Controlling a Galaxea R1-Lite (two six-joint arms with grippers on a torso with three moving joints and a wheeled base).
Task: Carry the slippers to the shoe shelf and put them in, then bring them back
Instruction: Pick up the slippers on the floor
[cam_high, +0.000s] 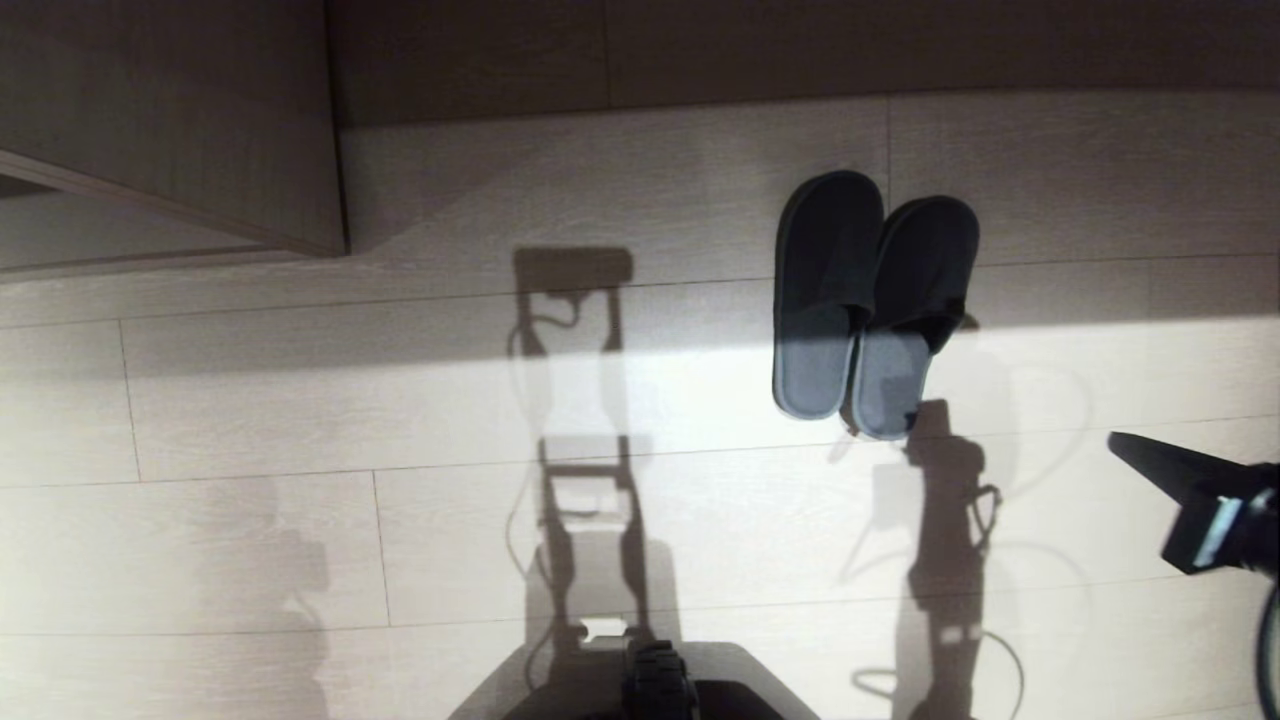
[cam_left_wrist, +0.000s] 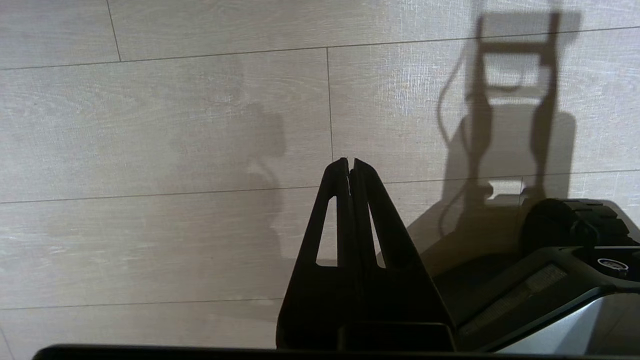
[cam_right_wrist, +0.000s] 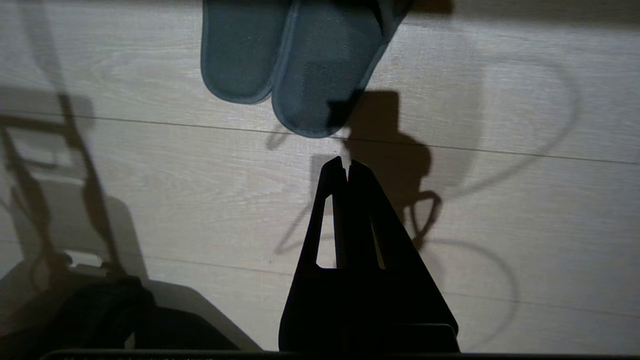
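Slippers (cam_high: 872, 305) lie side by side on the floor (cam_high: 300, 400), touching along their inner edges, toes toward the far wall, heels toward the robot. The right one overlaps the left a little and tilts slightly. Dark grey straps, lighter grey footbeds. They sit right of centre in the head view, near the far strip of floor, half in shadow and half in a bright band of light.

Right gripper (cam_high: 1125, 445) enters from the right edge of the head view, above the floor, nearer the robot than the slippers and off to their right, apart from them. In the right wrist view the right gripper (cam_right_wrist: 347, 164) has fingers pressed together, nothing between them, tips pointing at the heel of the right slipper (cam_right_wrist: 327, 65) but short of it.

Left gripper (cam_left_wrist: 349, 162) shows only in its wrist view: fingers pressed together, empty, over bare floor just beside the robot base (cam_left_wrist: 560, 280).

Wooden cabinet corner (cam_high: 200, 130) at far left of the floor; whether this is the shelf, cannot tell. Robot shadows fall across the floor planks.
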